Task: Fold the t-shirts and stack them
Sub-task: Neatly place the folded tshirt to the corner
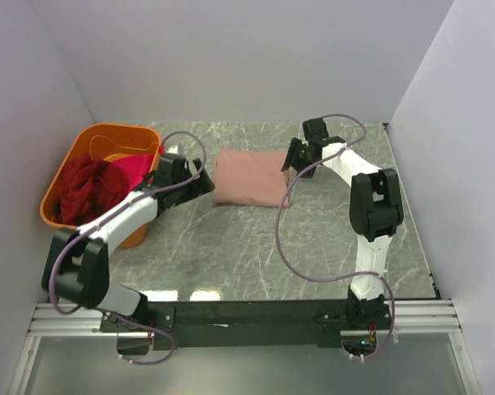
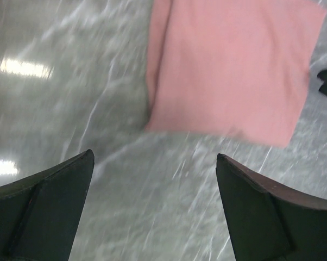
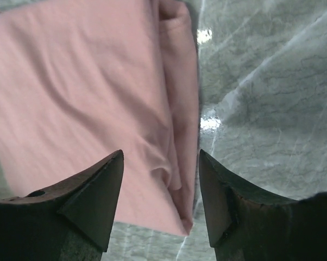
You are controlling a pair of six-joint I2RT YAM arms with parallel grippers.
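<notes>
A dusty pink t-shirt (image 1: pixel 249 178) lies folded into a rectangle on the grey marble table, plain side up. It also shows in the left wrist view (image 2: pixel 228 70) and the right wrist view (image 3: pixel 87 98). My left gripper (image 1: pixel 205 184) is open and empty, hovering over bare table just left of the shirt (image 2: pixel 153 157). My right gripper (image 1: pixel 290 158) is open above the shirt's right edge, its jaws straddling the folded corner (image 3: pixel 161 155) without holding it. A dark red shirt (image 1: pixel 87 188) and a magenta shirt (image 1: pixel 131 166) lie crumpled in the orange tub (image 1: pixel 75 156).
The orange tub stands at the back left against the white wall. White walls close in the table on the left, back and right. A black rail (image 1: pixel 247 313) with the arm bases runs along the near edge.
</notes>
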